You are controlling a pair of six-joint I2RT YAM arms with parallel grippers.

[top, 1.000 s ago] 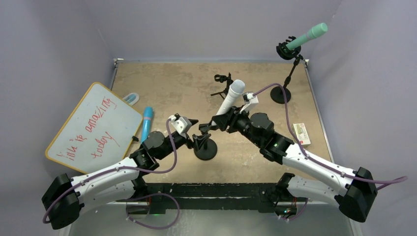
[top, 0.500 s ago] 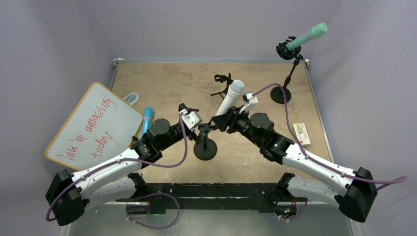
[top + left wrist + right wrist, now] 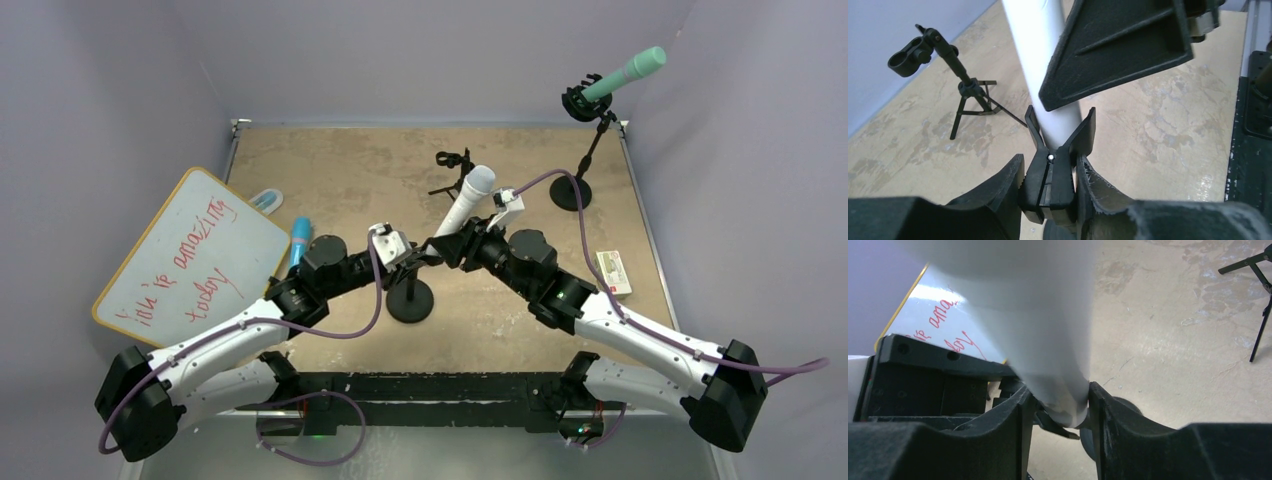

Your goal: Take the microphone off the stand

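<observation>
So right now the white microphone [image 3: 470, 198] is still sitting in the stand [image 3: 410, 302], roughly mid-table and leaning up toward the far side. Its bottom end is wedged in the black clip [image 3: 1083, 132] at the top of the pole. The right claw [image 3: 1055, 410] is closed around the lower body of the mic, just above the clip. The left claw [image 3: 1049, 167] is pinched narrow on the clip itself, one finger on each side. Both claws are basically crammed into the same spot, and that's my first worry: any sideways wobble on the pull and they knock into each other. Second, the mic body looks smooth and tapered, so if the clip bites harder than the right claw does, I'd guess the mic just slides through the fingers instead of coming out. Third, the left claw only has a small bit of clip to hold. If the pull isn't along the mic's axis, the clip could twist out and the whole stand tips or drags by its round base. Also keep an eye on the small tripod stand [image 3: 452, 170] just on the far side, since a big swing that way could clip it.
</observation>
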